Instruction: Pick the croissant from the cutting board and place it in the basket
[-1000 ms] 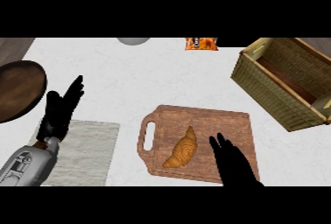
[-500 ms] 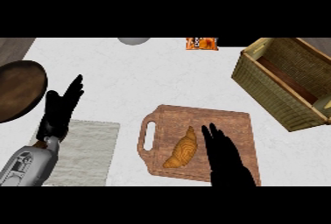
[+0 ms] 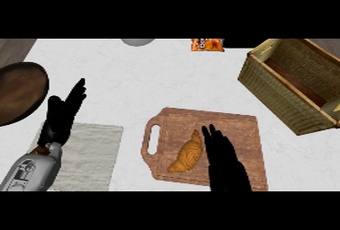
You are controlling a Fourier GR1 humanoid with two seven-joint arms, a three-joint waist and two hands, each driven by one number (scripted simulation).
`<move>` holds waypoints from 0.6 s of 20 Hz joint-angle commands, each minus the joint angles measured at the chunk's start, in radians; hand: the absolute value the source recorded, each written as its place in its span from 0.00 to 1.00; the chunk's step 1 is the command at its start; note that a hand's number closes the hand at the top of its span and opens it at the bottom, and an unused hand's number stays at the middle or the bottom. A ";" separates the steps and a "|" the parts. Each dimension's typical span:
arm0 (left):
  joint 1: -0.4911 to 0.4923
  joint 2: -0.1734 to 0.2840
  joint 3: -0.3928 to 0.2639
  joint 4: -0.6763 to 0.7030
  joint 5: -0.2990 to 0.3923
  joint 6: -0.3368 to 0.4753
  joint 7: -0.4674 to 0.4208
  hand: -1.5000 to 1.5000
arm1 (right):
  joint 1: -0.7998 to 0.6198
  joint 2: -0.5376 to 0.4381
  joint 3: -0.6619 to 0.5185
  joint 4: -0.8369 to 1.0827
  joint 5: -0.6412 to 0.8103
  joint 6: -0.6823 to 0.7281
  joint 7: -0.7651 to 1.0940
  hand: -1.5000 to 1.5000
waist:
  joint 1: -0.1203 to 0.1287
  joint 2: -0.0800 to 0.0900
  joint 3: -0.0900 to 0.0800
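Observation:
A golden croissant (image 3: pixel 188 153) lies on the left half of the wooden cutting board (image 3: pixel 235 126), which has a handle slot on its left side. My right hand (image 3: pixel 224 159) is over the board just right of the croissant, fingers straight and pointing away, close beside it; contact cannot be told. The wicker basket (image 3: pixel 269 87) stands at the upper right, apart from the board. My left hand (image 3: pixel 63 114) rests open at the left, fingers up, above a grey cloth.
A dark wooden round plate (image 3: pixel 20 92) sits at the left edge. A grey cloth (image 3: pixel 90 155) lies left of the board. At the back edge are an orange packet (image 3: pixel 207 44) and a grey round object (image 3: pixel 137 42).
My right hand has slid forward and left over the board, ending up alongside the croissant. The left hand and the croissant have not moved.

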 commanded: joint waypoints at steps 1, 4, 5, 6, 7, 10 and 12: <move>0.009 0.031 0.054 -0.011 0.013 -0.081 0.001 0.50 | -0.022 0.037 -0.025 0.135 0.006 -0.088 -0.057 0.00 | 0.001 0.000 0.000; -0.035 -0.042 0.032 -0.031 -0.040 -0.019 0.082 0.50 | -0.045 0.018 -0.087 0.173 -0.035 -0.098 -0.120 0.00 | 0.000 0.000 0.000; 0.006 -0.068 0.014 -0.033 -0.071 -0.018 0.040 0.50 | -0.079 0.042 -0.008 0.172 -0.019 -0.098 -0.022 0.00 | 0.001 0.000 0.000; 0.013 -0.052 0.032 -0.079 -0.067 -0.014 0.069 0.50 | -0.019 -0.009 -0.064 0.170 -0.036 -0.088 -0.123 0.00 | 0.001 0.000 0.000; -0.067 -0.063 0.070 0.048 -0.050 -0.064 0.015 0.50 | -0.046 0.041 -0.048 0.125 -0.022 -0.057 -0.078 0.00 | -0.003 0.001 0.000; 0.030 -0.042 0.089 -0.026 -0.055 -0.093 0.006 0.50 | -0.135 0.042 -0.036 0.268 -0.056 -0.132 -0.058 0.00 | 0.002 0.000 0.000; 0.028 -0.085 0.083 -0.024 -0.088 -0.065 -0.016 0.50 | -0.102 0.042 -0.072 0.150 -0.051 -0.046 -0.049 0.00 | -0.001 0.000 0.000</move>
